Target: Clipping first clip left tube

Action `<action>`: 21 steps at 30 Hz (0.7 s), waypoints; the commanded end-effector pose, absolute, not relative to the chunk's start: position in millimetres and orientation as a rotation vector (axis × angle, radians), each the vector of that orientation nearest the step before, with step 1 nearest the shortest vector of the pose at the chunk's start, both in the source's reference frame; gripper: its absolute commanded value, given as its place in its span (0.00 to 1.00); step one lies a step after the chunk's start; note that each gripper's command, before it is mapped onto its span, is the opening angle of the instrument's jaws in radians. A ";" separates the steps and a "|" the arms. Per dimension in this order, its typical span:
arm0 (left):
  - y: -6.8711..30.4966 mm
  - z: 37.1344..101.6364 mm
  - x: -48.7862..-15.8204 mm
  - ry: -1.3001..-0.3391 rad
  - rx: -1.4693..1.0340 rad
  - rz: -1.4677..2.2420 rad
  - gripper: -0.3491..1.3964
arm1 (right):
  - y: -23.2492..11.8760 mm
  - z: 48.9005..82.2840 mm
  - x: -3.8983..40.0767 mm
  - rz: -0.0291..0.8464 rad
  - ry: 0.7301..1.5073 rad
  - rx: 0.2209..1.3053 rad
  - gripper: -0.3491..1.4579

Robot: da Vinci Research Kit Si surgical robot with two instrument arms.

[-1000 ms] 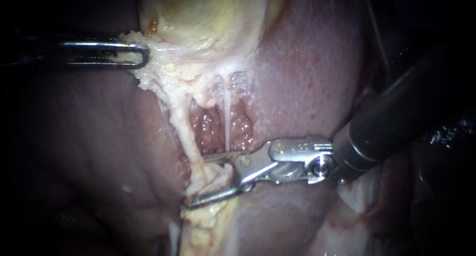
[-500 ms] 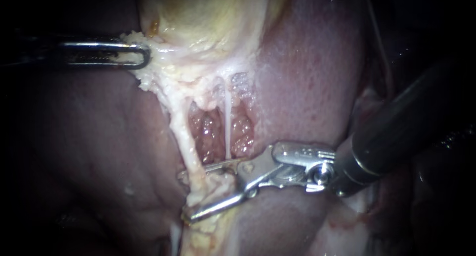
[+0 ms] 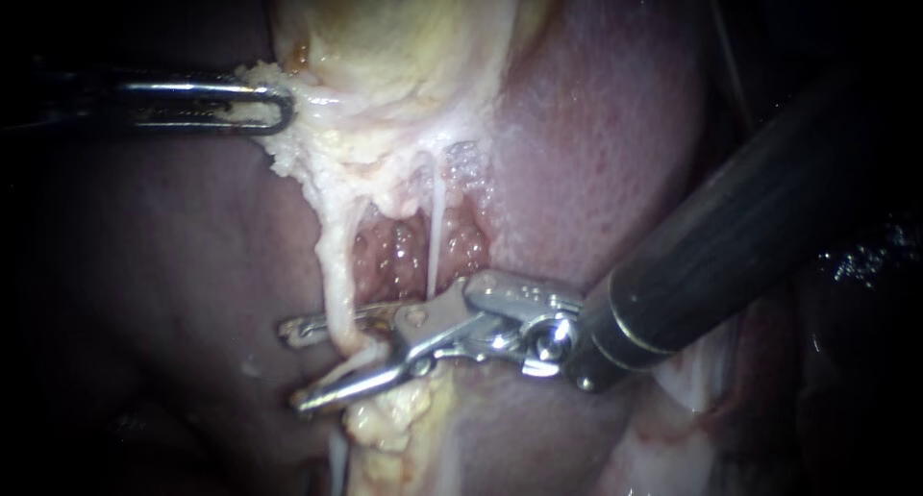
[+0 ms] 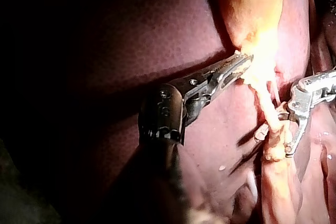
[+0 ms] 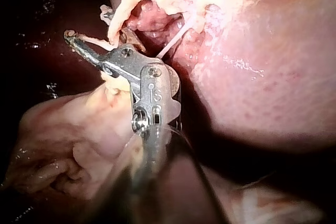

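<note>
The left tube (image 3: 338,256) is a thick pale strand running down from the gallbladder (image 3: 404,54); a thin white right tube (image 3: 435,232) hangs beside it. My right instrument (image 3: 294,365) comes in from the upper right, its jaws open and astride the left tube, which passes between them low down. My left instrument (image 3: 261,107) holds the fatty edge of the gallbladder at upper left, jaws shut on it. In the left wrist view my left instrument (image 4: 240,66) grips that pale edge, with the right instrument (image 4: 290,129) beyond it. In the right wrist view the right instrument (image 5: 86,23) straddles the left tube (image 5: 118,24).
Liver (image 3: 596,140) surrounds the site on both sides. A raw, reddish window (image 3: 394,256) lies open between the two tubes. Yellow fatty tissue (image 3: 394,429) sits below the right instrument's jaws. The right instrument's dark shaft (image 3: 731,236) crosses the right side.
My right instrument has slid leftward across the tissue, so its open jaws now reach past the left tube. The tube has bent slightly left. The left instrument has kept still.
</note>
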State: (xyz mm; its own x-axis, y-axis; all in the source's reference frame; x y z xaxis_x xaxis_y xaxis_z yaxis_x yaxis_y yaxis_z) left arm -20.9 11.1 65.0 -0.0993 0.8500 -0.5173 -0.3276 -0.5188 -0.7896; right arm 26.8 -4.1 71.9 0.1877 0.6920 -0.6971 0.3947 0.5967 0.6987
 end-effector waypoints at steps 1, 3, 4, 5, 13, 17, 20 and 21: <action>11.1 65.1 -20.8 -0.626 -1.307 1.748 0.00 | -4.0 71.6 26.5 0.264 1.431 0.993 0.45; 11.1 65.1 -20.8 -0.627 -1.304 1.751 0.00 | -3.9 71.1 26.2 0.264 1.431 0.996 0.45; 11.1 65.1 -20.8 -0.627 -1.304 1.751 0.00 | -3.9 70.6 25.9 0.265 1.432 0.999 0.45; 11.1 65.1 -20.7 -0.628 -1.304 1.751 0.00 | -3.8 70.2 25.7 0.266 1.433 1.002 0.45; 11.1 65.3 -20.6 -0.628 -1.305 1.752 0.00 | -3.3 67.3 25.5 0.275 1.435 1.032 0.44; 11.1 65.3 -20.6 -0.627 -1.305 1.752 0.00 | -3.5 67.3 25.5 0.256 1.428 1.063 0.43; 11.1 65.3 -20.6 -0.628 -1.302 1.754 0.00 | -3.6 67.4 25.5 0.248 1.423 1.086 0.42; 11.1 65.3 -20.6 -0.628 -1.302 1.754 0.00 | -3.7 67.5 25.5 0.239 1.411 1.086 0.41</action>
